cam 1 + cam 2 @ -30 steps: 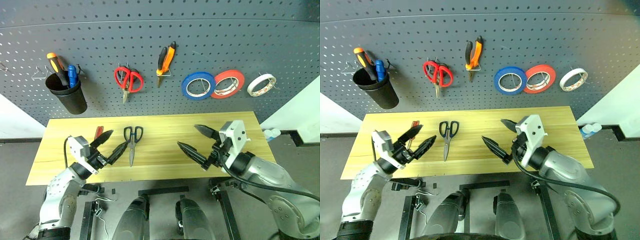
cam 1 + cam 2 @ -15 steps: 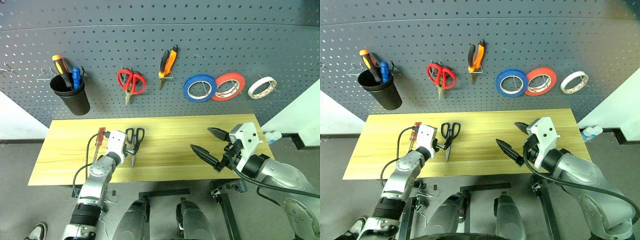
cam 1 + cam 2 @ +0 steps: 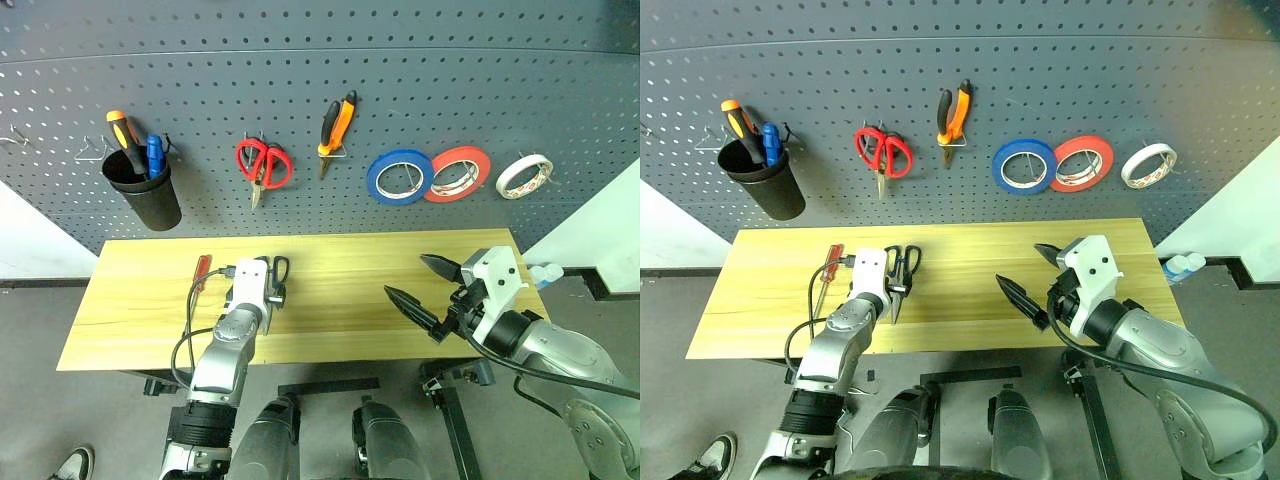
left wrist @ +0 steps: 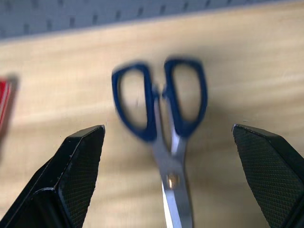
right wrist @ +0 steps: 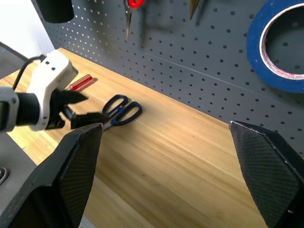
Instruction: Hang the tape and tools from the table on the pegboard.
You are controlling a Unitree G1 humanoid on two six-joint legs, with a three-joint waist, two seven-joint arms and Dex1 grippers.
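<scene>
Scissors (image 4: 164,128) lie lengthwise on the table (image 3: 340,300), handles toward the pegboard (image 3: 400,80), seemingly untouched between spread left fingers (image 4: 78,171).

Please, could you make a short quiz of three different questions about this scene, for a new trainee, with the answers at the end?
1. True or false: the pliers already hang on the pegboard.
2. Which item lies between the open fingers of the left claw? A) the blue tape roll B) the dark-handled scissors C) the black cup
3. Fill in: the red-handled screwdriver lies on the ____.

Key
1. True; they hang beside the red-handled scissors.
2. B; the left wrist view shows the fingers on either side of them, not closed on them.
3. Table. The right claw is open and holds nothing.
</scene>
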